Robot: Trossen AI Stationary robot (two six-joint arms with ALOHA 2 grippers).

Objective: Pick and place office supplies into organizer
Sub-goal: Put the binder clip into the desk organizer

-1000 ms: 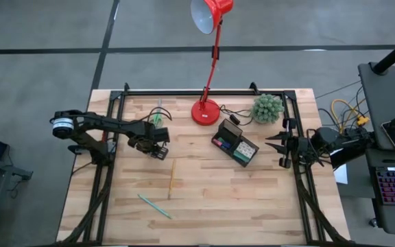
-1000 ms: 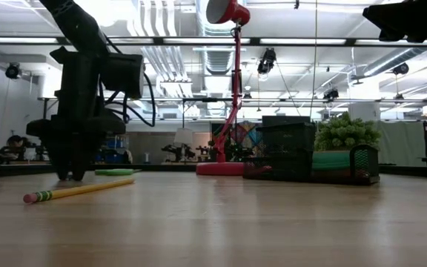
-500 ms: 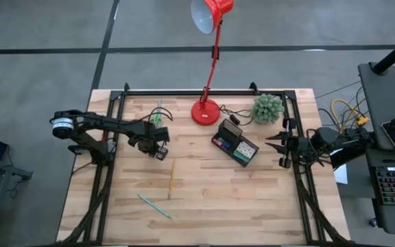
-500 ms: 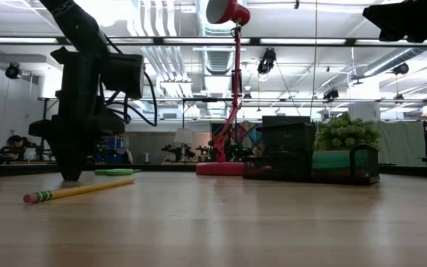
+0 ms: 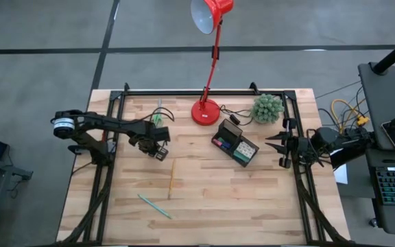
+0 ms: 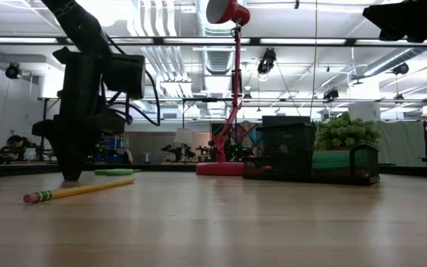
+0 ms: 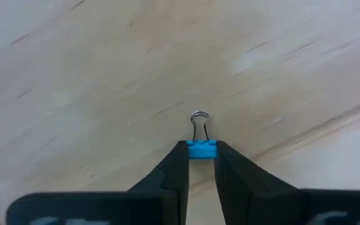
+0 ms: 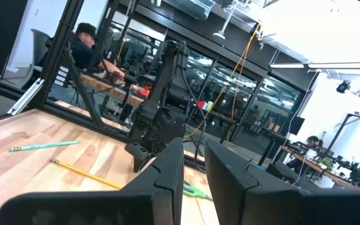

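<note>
My left gripper [image 5: 151,145] [image 6: 71,175] points down at the table's left-middle, shut on a small blue binder clip [image 7: 201,149]. The gripper's own body hides that clip in the high view. A yellow pencil [image 5: 171,178] [image 6: 76,190] and a teal pen [image 5: 154,206] lie flat nearer the near edge. Green-handled scissors [image 5: 158,115] [image 6: 116,172] lie toward the far edge. The black organizer [image 5: 237,143] [image 6: 302,152] stands mid-table. My right gripper [image 5: 278,147] [image 8: 194,159] waits at the table's right edge, its fingers a narrow gap apart. My left gripper pinches the binder clip's blue body [image 7: 201,150] between its two fingertips, coming from above and pointing down. The clip's wire handle [image 7: 199,124] sticks out past the fingertips, over the wood. The fingertips are down at the tabletop; whether the clip is lifted I cannot tell.
A red desk lamp's base [image 5: 206,111] and a green ball-shaped plant [image 5: 267,108] stand by the far edge, close behind the organizer. Black frame rails [image 5: 108,165] run along the table's left and right sides. Bare wood lies between pencil and organizer.
In the low view my left gripper's fingertips have drawn together down at the tabletop, shutting; the arm itself has stayed where it was.
</note>
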